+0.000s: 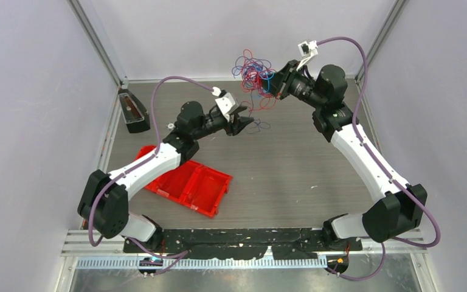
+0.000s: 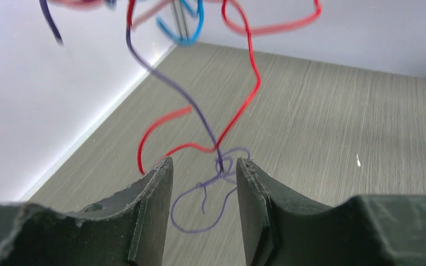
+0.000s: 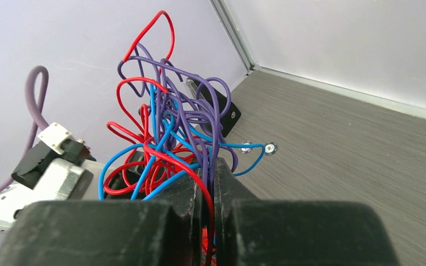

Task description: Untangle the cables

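Note:
A tangle of thin red, blue and purple cables (image 1: 254,76) hangs in the air at the back of the table. My right gripper (image 1: 278,81) is shut on the bundle; in the right wrist view the strands (image 3: 166,127) rise from between the closed jaws. My left gripper (image 1: 245,125) is open, just below and left of the tangle. In the left wrist view a purple strand (image 2: 211,188) with a small knot and a loop hangs between the open fingertips, and a red strand (image 2: 244,105) dangles above. Nothing is gripped by the left.
A red two-compartment tray (image 1: 188,180) lies on the table near the left arm. A black box (image 1: 133,111) stands at the back left by the wall. Grey walls close the table on three sides.

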